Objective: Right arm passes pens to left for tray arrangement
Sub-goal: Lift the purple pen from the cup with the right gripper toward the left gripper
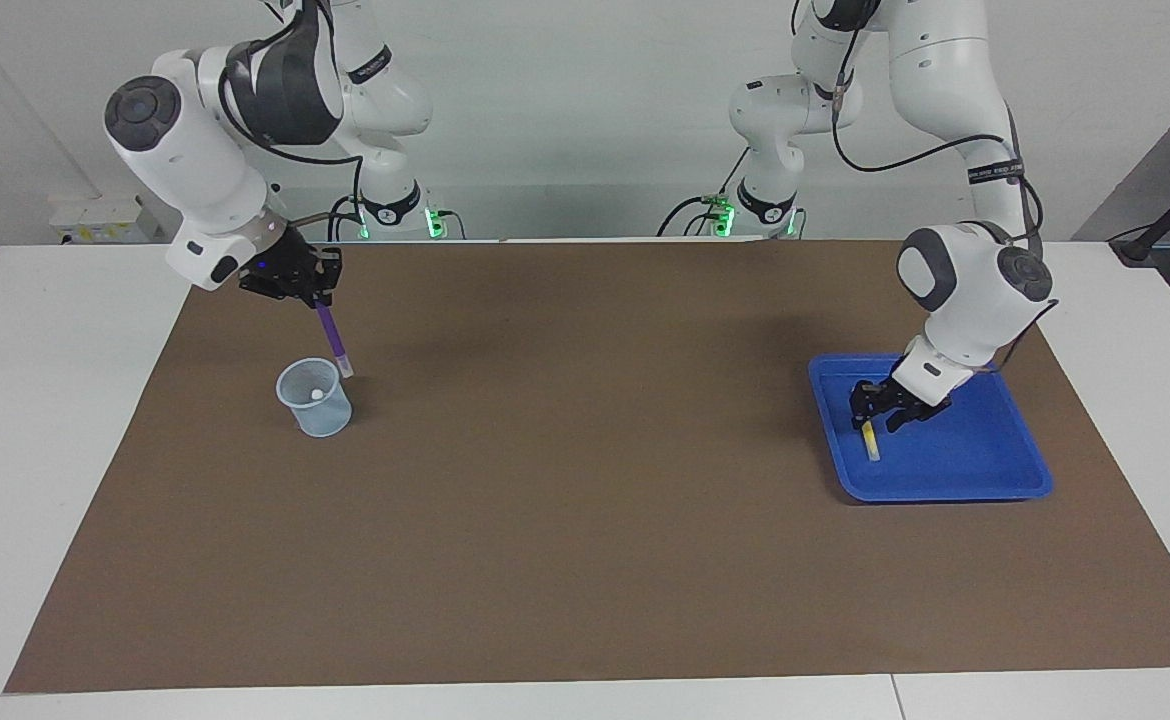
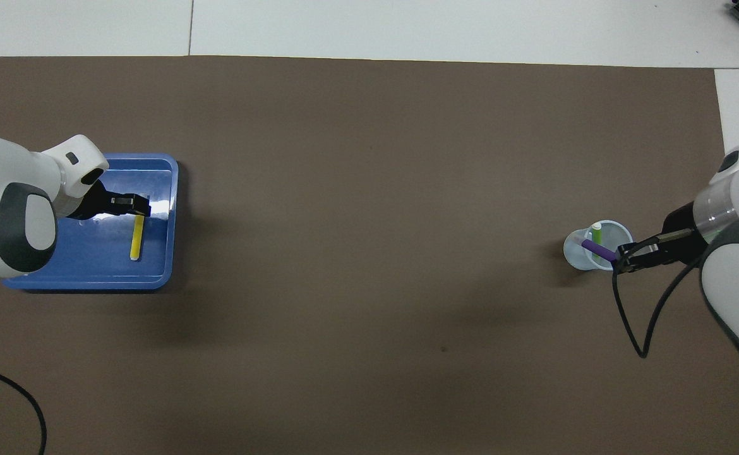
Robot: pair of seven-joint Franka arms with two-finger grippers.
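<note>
Facing view. The right gripper (image 1: 317,297) hangs over the tabletop (image 1: 585,560) at about 12 o'clock of the cup (image 1: 314,397), closed on the upper end of the purple pen (image 1: 330,338). The pen slants down from the gripper, its pale tip above the cup rim and clear of it. A small whitish tip shows inside the cup; the green pen body is not discernible here. The left gripper (image 1: 885,408) is low over the tray (image 1: 985,470), its fingers parted, directly above the upper end of the yellow pen (image 1: 871,439), which lies flat on the tray floor; contact cannot be determined.

Overhead view. The purple pen (image 2: 597,249) crosses the cup (image 2: 575,253) toward 10 o'clock from the right gripper (image 2: 622,259). The green pen (image 2: 596,234) stands in the cup (image 2: 575,253). The yellow pen (image 2: 136,237) lies along the 12-to-6 line inside the tray (image 2: 91,281), near the rim at 3 o'clock. The left gripper (image 2: 142,205) sits at the pen's 12 o'clock end.

Handling. Each pen is judged light, stiff and smooth-barrelled. An end grip lets it swing; for the handover, the left gripper should take the free mid-barrel, square across the barrel, before the right lets go
</note>
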